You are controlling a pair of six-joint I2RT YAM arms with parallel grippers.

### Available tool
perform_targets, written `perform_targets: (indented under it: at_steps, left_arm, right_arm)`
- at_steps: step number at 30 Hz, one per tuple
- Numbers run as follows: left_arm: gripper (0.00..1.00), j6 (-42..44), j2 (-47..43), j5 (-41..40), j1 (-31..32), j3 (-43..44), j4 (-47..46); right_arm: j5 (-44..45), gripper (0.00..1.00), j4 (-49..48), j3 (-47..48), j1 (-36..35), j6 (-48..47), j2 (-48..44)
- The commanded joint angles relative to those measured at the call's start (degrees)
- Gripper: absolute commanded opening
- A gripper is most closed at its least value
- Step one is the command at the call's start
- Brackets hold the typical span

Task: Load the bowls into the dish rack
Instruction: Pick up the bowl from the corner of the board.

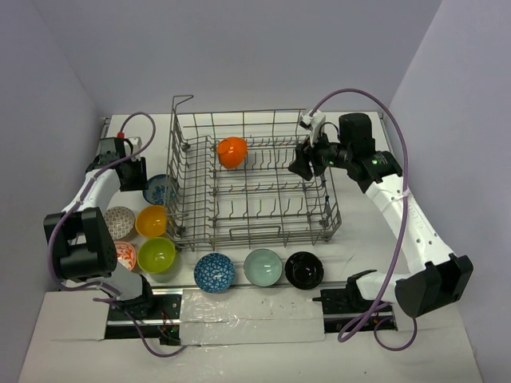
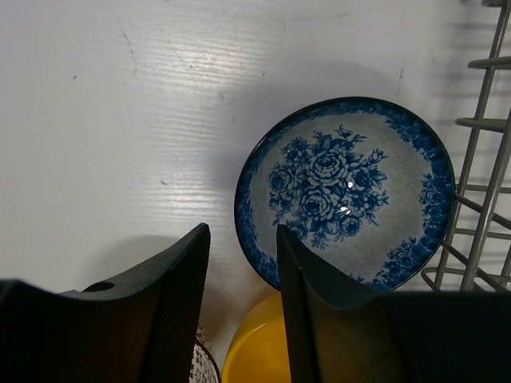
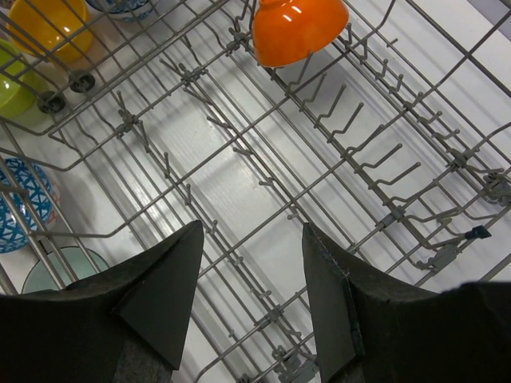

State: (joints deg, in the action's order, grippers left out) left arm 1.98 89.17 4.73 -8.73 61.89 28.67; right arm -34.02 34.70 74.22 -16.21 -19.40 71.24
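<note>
The dish rack (image 1: 239,237) sits mid-counter with one orange bowl (image 1: 232,152) inside it, propped among the tines near the rack's back left corner. The right arm rises from its base in front of the rack's right end, folds at the elbow, and reaches back over the rack's right wall. Its right gripper (image 1: 302,166) hangs inside that end, pointing down and towards the orange bowl. In the wrist view the right gripper (image 3: 251,231) has its fingers spread with nothing between them, only bare wire beneath. The left arm bends up along the rack's left side, and the left gripper (image 1: 137,171) tilts down over the blue floral bowl (image 1: 158,190) that lies just beside the rack's left wall. The left gripper (image 2: 242,235) is partly spread and empty, one finger over the bowl's inside, the other outside its rim; contact cannot be told. A yellow bowl (image 1: 152,221) and a lime green bowl (image 1: 156,254) also lie left of the rack. A blue-patterned bowl (image 1: 214,272), a pale teal bowl (image 1: 263,267) and a black bowl (image 1: 304,270) line its front.
</note>
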Motion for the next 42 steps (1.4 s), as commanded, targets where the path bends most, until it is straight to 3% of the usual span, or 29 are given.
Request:
perform_targets:
  at_steps: [1,29,36,42]
  left_arm:
    - [0.44,0.9,0.1,1.8,0.2,-0.9,-1.9]
    - [0.38,0.6,2.9,1.9,0.6,-2.8,-2.7]
    - [0.28,0.7,3.6,1.2,0.9,-2.5,-3.0]
    - [0.26,0.6,4.5,1.4,1.1,-1.9,-2.8]
  right_arm:
    - [0.7,0.61,-1.7,-0.7,0.3,-0.9,-0.3]
    - [0.5,0.61,-1.8,-1.5,0.3,-1.6,0.5]
    - [-0.3,0.61,-2.0,-2.0,0.3,-1.9,0.1]
    - [0.1,0.61,-1.9,-2.0,0.3,-2.1,0.1]
